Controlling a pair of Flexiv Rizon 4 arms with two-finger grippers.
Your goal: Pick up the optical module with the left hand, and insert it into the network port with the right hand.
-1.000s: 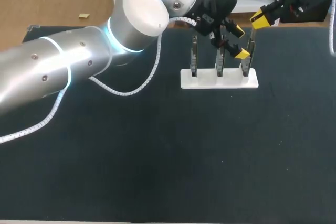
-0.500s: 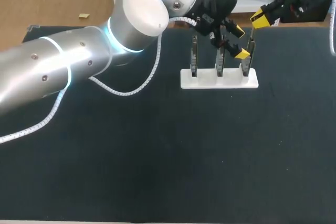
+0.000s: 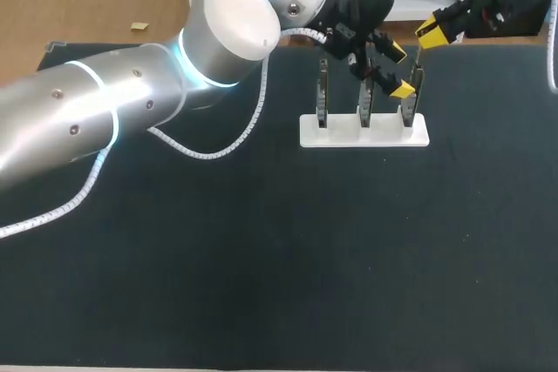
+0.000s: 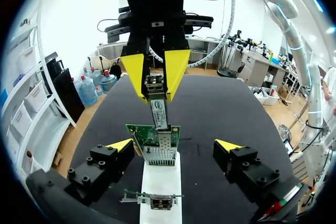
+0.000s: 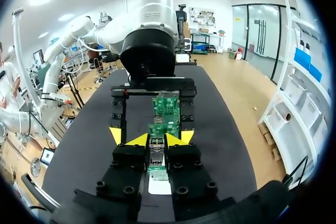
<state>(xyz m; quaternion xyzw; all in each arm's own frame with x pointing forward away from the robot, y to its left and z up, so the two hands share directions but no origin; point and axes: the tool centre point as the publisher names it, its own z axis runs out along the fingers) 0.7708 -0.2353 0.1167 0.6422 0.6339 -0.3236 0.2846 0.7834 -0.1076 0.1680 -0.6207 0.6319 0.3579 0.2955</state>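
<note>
- At the far edge of the bench (image 3: 261, 267), a bit right of the middle, nothing's budged over the last second. Both arms sit right where they were, as far as I can tell.
- The right jaws are pinching the optical module (image 4: 157, 106) by its upper end. They're hanging it nose-down right over the network port (image 4: 160, 149) on the card nearest the bench's right edge.
- The module's tip is at the port's mouth. I can't tell if it's actually started going in.
- The left jaws are spread wide, one fingertip off to each side of that same card, gripping nothing.
- My read: the pickup and handover are done and only the push into the port is left. It's either paused or creeping too slowly to notice.
- Count: one module, three green circuit cards (image 3: 322, 98) standing upright in one white base (image 3: 364, 132), and two arms.
</note>
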